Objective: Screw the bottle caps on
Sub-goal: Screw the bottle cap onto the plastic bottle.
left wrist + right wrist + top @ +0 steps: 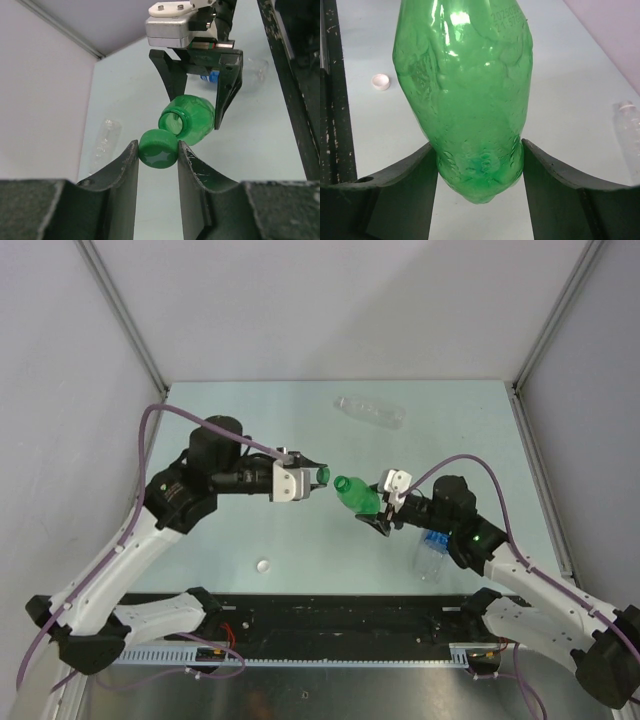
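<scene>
**Green cap held just off the open mouth of the green bottle**

The left gripper (157,150) is clamped on the green cap (158,148), one finger on each side of its rim. The cap's top faces that wrist's camera. The right gripper (196,112) is closed around the green bottle (192,120), which lies roughly level above the table (250,420) with its open mouth turned toward the cap.

The left wrist view looks straight into the bottle's mouth. There the cap sits low and to the left of the mouth, its edge overlapping the rim, so contact cannot be judged from that angle. The top view settles it: a small gap shows between cap and mouth, and the cap is not on the neck.

The right wrist view shows neither the mouth nor the green cap. It gives the grip instead: both fingers press the dimpled base end of the bottle, with the body filling the frame beyond them.

A white cap (264,565) lies alone on the table near the front edge, well apart from both grippers; the right wrist view catches it at far left. The unlabelled bottle (370,411) lies on its side toward the back. The blue-label bottle (432,552) lies beside the right arm, and in the left wrist view part of its label and of its clear body peek out behind the right gripper
</scene>
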{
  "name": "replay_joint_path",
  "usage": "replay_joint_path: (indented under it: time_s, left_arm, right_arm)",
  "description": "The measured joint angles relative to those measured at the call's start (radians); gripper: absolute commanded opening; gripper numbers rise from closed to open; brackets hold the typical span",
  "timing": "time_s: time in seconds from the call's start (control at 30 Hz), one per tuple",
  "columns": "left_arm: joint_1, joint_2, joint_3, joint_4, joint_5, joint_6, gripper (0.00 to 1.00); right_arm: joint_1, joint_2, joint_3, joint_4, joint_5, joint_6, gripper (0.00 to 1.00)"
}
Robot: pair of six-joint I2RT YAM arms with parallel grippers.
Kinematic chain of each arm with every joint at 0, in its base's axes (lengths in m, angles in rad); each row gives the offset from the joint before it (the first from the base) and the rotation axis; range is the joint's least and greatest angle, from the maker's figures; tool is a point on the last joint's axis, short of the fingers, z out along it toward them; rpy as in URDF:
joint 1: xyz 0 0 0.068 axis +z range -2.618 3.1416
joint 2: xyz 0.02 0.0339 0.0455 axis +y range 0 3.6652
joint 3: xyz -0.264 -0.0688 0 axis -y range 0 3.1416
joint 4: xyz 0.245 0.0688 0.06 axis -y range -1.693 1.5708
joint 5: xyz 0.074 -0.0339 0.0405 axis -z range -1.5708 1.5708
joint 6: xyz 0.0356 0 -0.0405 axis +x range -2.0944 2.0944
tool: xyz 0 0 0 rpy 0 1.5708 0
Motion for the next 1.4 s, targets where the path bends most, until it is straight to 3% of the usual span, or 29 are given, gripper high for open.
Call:
replay_joint_path:
  time_s: [0.23,0.5,0.93,1.4]
  left_arm:
    - [0.0,0.176,0.22,-0.323,-0.016,0.207,0.23]
    - [-0.042,0.226,0.26,-0.517,-0.1,0.273,0.2]
    - [-0.089,0.33,0.328,-0.556,-0.211,0.249,0.19]
    - [-0.097,0.352,0.328,-0.557,-0.227,0.231,0.18]
  right_arm:
    - [0.04,0.018,-0.035,-0.024,0.08,-0.016,0.0]
    - [0.058,0.085,-0.038,0.002,0.146,-0.035,0.0]
    - [0.063,0.127,-0.038,0.047,0.116,-0.064,0.0]
    - [0.065,0.122,-0.041,0.04,0.074,-0.068,0.0]
